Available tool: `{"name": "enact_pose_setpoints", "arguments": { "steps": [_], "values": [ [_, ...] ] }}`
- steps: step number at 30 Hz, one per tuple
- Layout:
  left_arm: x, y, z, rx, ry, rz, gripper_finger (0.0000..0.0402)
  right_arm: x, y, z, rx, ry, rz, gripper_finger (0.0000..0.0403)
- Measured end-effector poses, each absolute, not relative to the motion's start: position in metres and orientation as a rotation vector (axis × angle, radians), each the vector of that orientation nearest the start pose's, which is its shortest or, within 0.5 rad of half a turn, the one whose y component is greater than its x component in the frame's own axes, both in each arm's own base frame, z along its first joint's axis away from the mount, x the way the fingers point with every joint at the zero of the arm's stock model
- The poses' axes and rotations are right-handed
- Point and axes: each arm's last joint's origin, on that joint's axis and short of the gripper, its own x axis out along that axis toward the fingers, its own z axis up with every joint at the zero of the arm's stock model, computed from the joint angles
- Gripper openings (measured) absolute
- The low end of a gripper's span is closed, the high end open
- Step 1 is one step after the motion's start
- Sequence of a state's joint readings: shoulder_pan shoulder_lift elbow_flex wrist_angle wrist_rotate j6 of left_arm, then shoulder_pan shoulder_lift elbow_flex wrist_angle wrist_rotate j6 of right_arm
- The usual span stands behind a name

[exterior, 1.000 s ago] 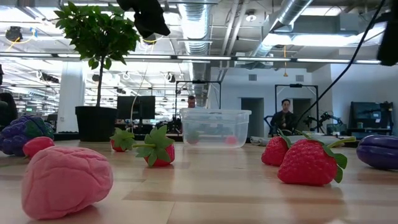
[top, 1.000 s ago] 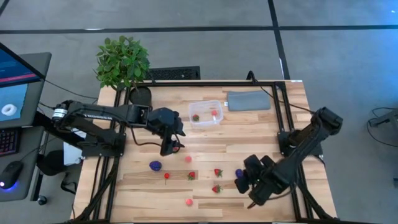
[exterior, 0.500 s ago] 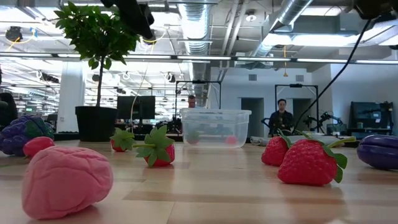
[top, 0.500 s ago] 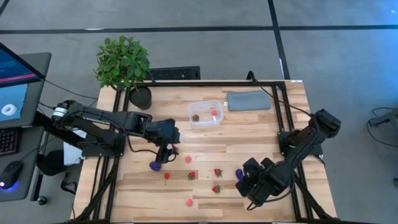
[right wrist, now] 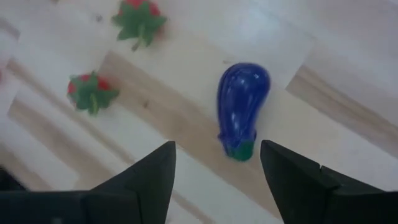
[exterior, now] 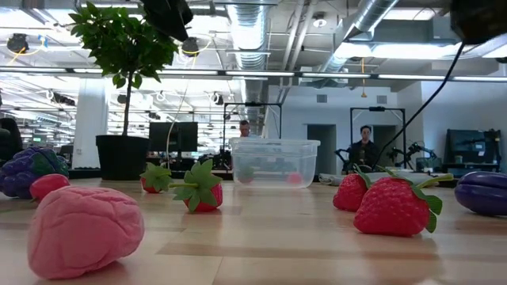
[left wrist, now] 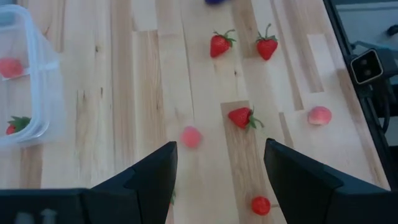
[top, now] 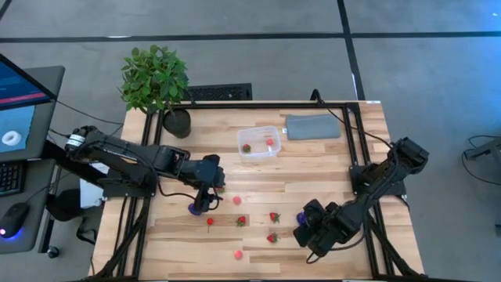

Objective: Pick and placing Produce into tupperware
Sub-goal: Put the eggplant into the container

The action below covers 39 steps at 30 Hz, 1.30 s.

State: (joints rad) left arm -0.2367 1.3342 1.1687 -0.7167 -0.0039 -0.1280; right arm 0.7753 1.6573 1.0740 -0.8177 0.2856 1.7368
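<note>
The right gripper (right wrist: 214, 163) hangs with fingers spread over the purple eggplant (right wrist: 241, 107). The left gripper (left wrist: 219, 163), also spread, hovers near the strawberries (left wrist: 242, 116).

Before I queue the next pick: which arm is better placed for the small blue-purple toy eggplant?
Right. The right gripper hangs open directly over the blue-purple toy eggplant, which lies between its fingers; the left gripper is across the table.

Two produce pieces (top: 268, 142) lie inside the tupperware (top: 259, 154).
</note>
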Motion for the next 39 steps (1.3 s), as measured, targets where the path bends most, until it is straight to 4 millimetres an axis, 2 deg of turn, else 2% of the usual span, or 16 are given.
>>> {"name": "enact_pose_setpoints", "arguments": {
  "steps": [16,28,39],
  "values": [
    [0.259,-0.076,0.304,0.002,0.898,-0.161,0.0229,0.226,0.184,0.183,0.808,1.133,-0.750,0.0261],
    [0.259,-0.077,0.304,-0.009,0.896,-0.133,0.0229,0.247,0.184,0.151,0.773,1.212,-0.734,0.0261],
    [0.260,-0.077,0.304,-0.010,0.892,-0.133,0.0229,0.248,0.182,0.146,0.753,1.221,-0.754,0.0261]
  ]
}}
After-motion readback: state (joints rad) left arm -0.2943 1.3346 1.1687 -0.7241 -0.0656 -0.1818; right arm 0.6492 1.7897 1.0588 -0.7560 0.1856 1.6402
